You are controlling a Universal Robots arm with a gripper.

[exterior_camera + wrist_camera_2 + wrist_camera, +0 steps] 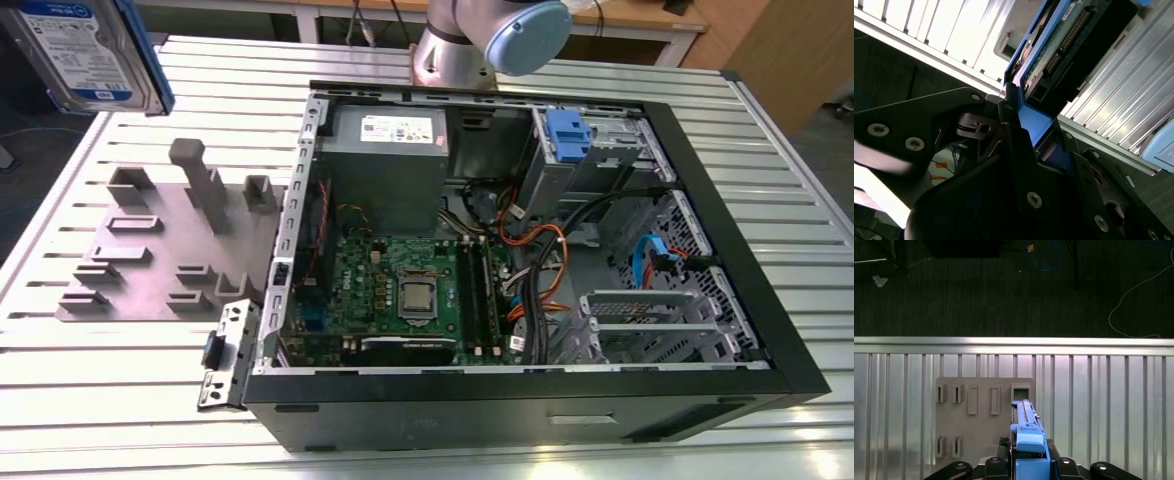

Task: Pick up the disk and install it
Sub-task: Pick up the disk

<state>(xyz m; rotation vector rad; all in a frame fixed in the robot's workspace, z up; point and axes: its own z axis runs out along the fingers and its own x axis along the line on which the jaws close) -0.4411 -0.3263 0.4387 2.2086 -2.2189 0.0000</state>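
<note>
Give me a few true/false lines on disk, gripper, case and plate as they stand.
1. The gripper is shut on the disk. True.
2. The disk is seated in the case. False: it is held in the air outside the case, at the exterior view's left.
3. The case is open, with the motherboard exposed. True.
4. The plate lies to the exterior view's right of the case. False: it lies to the left of it.
5. A blue clip sits inside the case. True.
</note>
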